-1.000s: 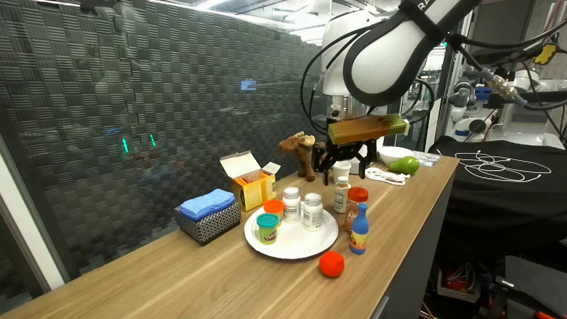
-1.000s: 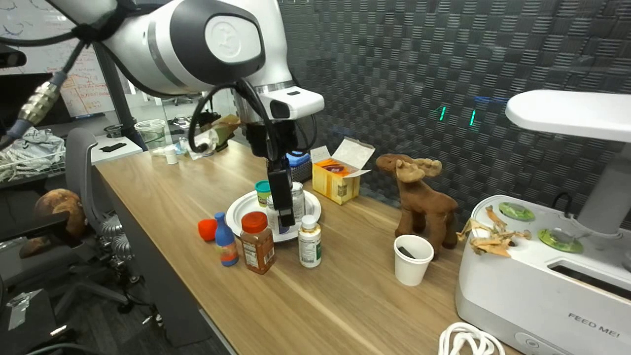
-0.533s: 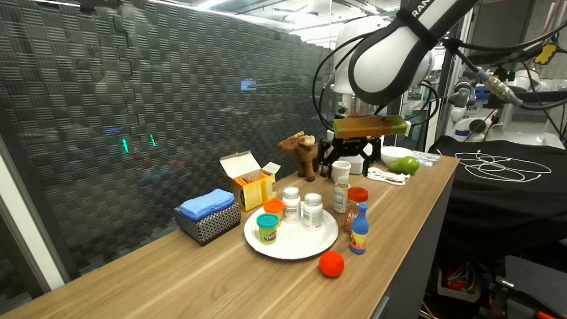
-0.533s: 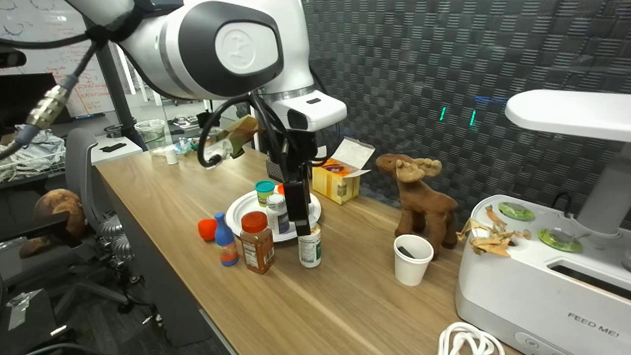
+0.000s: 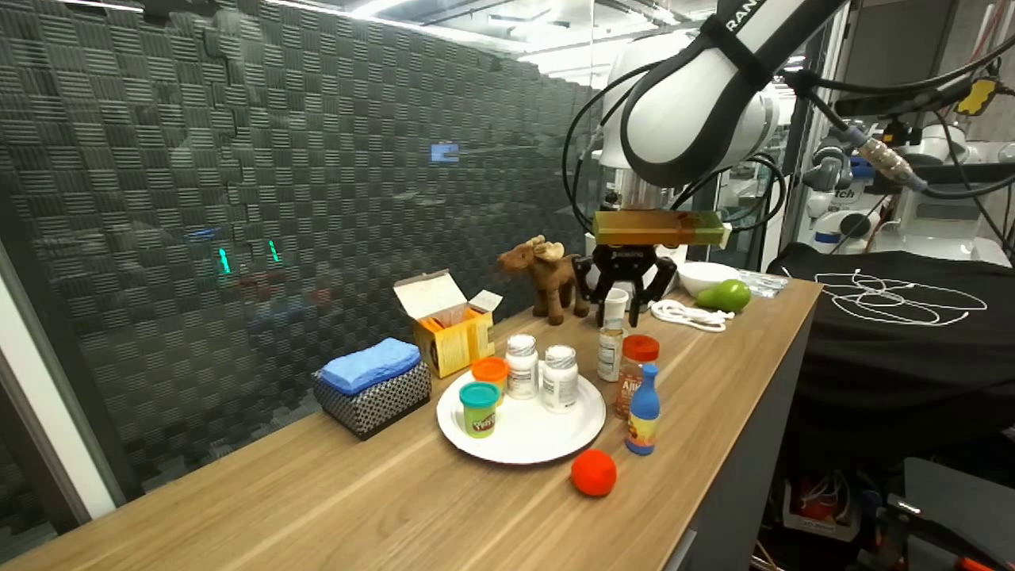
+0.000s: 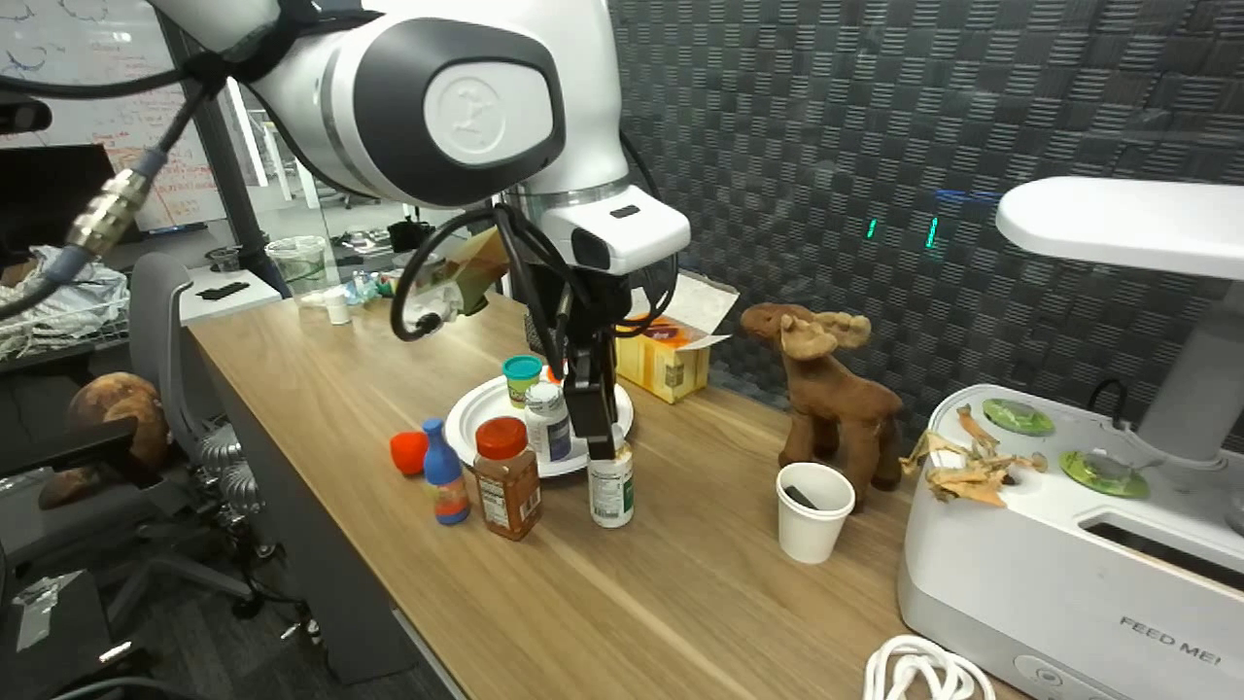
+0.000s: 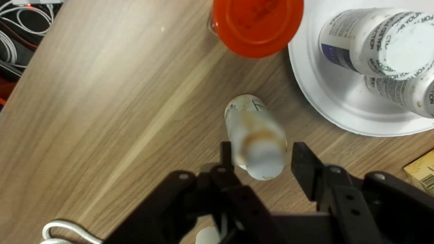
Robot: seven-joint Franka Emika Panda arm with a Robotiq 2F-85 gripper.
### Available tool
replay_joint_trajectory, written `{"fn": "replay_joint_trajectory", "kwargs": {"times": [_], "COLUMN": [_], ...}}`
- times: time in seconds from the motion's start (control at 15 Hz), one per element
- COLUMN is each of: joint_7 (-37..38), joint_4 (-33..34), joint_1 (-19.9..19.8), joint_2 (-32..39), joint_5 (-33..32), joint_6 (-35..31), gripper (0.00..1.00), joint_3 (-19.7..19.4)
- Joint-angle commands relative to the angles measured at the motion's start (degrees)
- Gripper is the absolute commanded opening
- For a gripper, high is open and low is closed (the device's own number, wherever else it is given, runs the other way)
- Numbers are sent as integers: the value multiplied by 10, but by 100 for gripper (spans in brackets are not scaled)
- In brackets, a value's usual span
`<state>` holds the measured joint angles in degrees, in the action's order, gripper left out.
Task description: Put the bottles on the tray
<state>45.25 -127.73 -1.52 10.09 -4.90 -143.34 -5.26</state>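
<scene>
A: What is shown along the wooden counter?

B: A round white tray is seen, with twelve o'clock taken as the top of an exterior view. Between one and two o'clock of it the gripper is held, fingers parted, nothing clamped.

A: And next in size?

B: A red-capped jar is stood at about three o'clock; by its brown fill it may be judged the heaviest, best taken across the body. A white pill jar at twelve o'clock and its twin towards two are already borne on the tray.

A: Which one appears to be sought?

B: The slim white bottle, upright on the wooden counter at about two o'clock, near the rim but apart from it. Its white cap is framed between the fingertips in the wrist view (contact on one side is masked by blur).

A: How should it be handled?

B: As light, stiff plastic, by all appearances: hardly fragile, probably slick on the label, easily tipped if nudged high. By the cap alone, a hold could be lost; the fingers would be better lowered to the body, below the shoulder.
</scene>
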Motion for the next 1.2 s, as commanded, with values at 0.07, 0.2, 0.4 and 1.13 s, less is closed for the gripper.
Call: {"fn": "replay_joint_trajectory", "kwargs": {"times": [0.07,0.2,0.4,1.13], "joint_7": [-15,-10,8,136], "joint_4": [10,8,3,28], "joint_1": [2,3,11,80], "joint_2": [7,5,-10,-166], "joint_5": [19,14,-4,-224], "joint_6": [-7,-5,6,230], "gripper": [11,13,13,12], "joint_3": [-2,-4,-6,90]}}
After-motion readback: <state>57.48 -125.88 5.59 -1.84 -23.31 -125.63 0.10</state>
